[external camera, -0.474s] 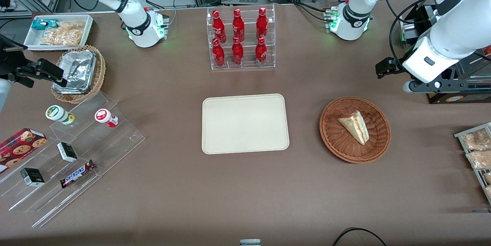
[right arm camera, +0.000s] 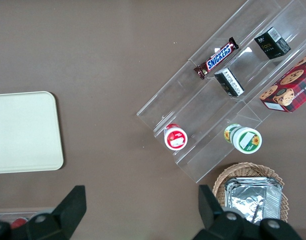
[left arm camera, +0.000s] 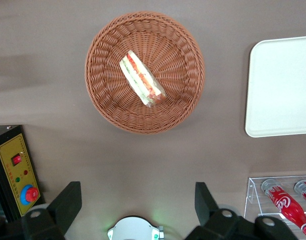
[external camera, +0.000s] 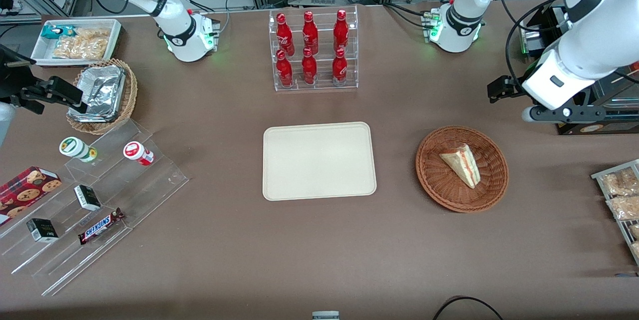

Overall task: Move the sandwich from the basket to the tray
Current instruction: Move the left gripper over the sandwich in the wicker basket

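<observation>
The sandwich point(external camera: 462, 164) is a pale wedge with red and green filling, lying in the round reddish-brown wicker basket point(external camera: 432, 177). It also shows in the left wrist view point(left arm camera: 142, 79), inside the basket point(left arm camera: 105, 100). The cream tray point(external camera: 319, 160) lies flat and bare beside the basket, nearer the table's middle; one end of the tray point(left arm camera: 280, 85) shows in the left wrist view. My left gripper point(external camera: 500, 88) hangs above the table, farther from the front camera than the basket and apart from it. The gripper point(left arm camera: 136, 202) is open and empty.
A clear rack of red bottles point(external camera: 312, 50) stands farther back than the tray. A box with a red button point(left arm camera: 15, 172) sits near the working arm's base. Snack packets point(external camera: 621, 197) lie at the working arm's end. Stepped acrylic shelves point(external camera: 95, 200) with snacks stand toward the parked arm's end.
The working arm has shifted very slightly. The sandwich, basket and tray have not moved.
</observation>
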Motion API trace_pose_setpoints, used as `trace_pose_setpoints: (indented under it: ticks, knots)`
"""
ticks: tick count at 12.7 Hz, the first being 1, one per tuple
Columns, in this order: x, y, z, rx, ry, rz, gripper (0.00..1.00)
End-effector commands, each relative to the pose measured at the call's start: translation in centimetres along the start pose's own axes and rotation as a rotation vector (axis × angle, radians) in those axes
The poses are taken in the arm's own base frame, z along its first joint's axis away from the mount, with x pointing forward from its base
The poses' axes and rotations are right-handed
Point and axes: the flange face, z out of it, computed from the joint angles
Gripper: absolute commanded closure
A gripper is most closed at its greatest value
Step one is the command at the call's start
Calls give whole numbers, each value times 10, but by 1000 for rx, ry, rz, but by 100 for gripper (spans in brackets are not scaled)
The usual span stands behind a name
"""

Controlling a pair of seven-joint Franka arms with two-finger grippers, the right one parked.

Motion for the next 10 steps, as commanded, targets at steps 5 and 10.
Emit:
trace_pose_setpoints:
  ticks: [5,10]
  knots:
    - [25,-2,115,-9,17,7,0]
    - [25,-5,197,-21,117,-5,0]
